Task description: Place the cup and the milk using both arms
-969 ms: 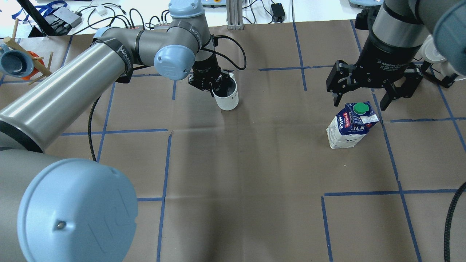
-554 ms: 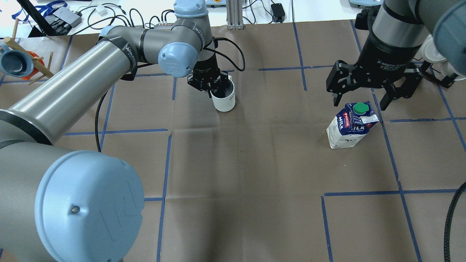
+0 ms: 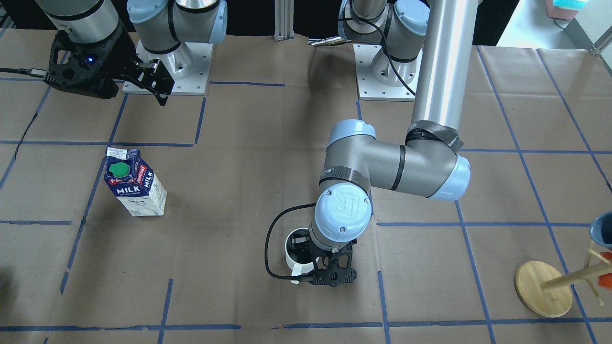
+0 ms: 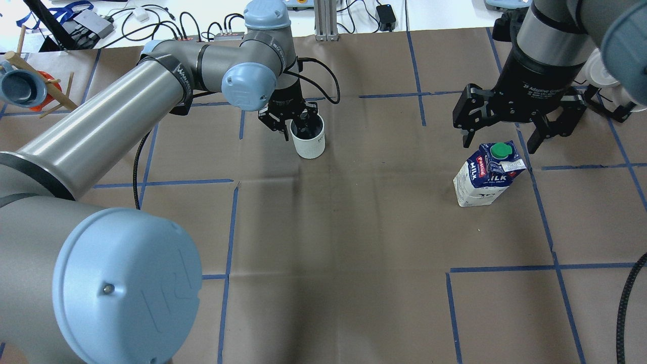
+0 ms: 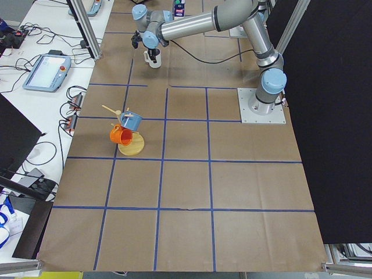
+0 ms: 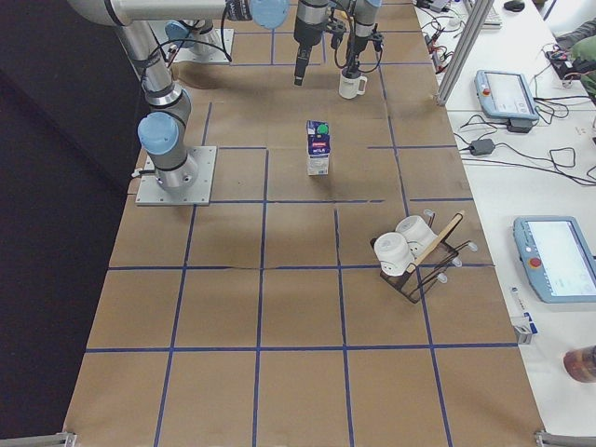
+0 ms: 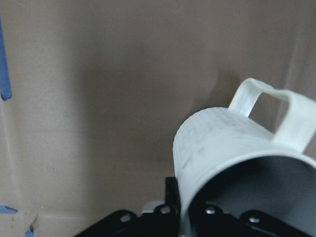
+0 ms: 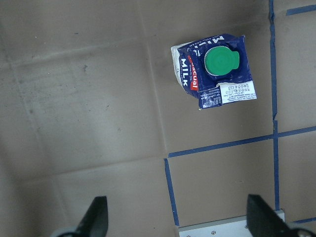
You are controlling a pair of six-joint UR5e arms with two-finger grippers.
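Observation:
The white cup [image 4: 309, 142] stands upright on the brown paper at the far middle left; it also shows in the front view [image 3: 296, 251] and the left wrist view [image 7: 217, 143], handle pointing toward the front camera. My left gripper [image 4: 297, 126] is opening at the cup's rim, one finger inside and one outside. The blue and white milk [image 4: 485, 177] carton with a green cap stands upright at the right [image 3: 136, 186] [image 8: 212, 69]. My right gripper [image 4: 500, 144] hangs open and empty above and just behind the milk, not touching it.
A wooden mug stand [image 4: 30, 86] with a blue and an orange mug is at the far left edge [image 3: 545, 286]. A rack with white cups [image 6: 410, 251] stands at the right end. Blue tape lines [image 4: 227, 242] grid the paper.
My left gripper has come down slightly and begun to open at the cup's rim. The right arm and milk have not moved.

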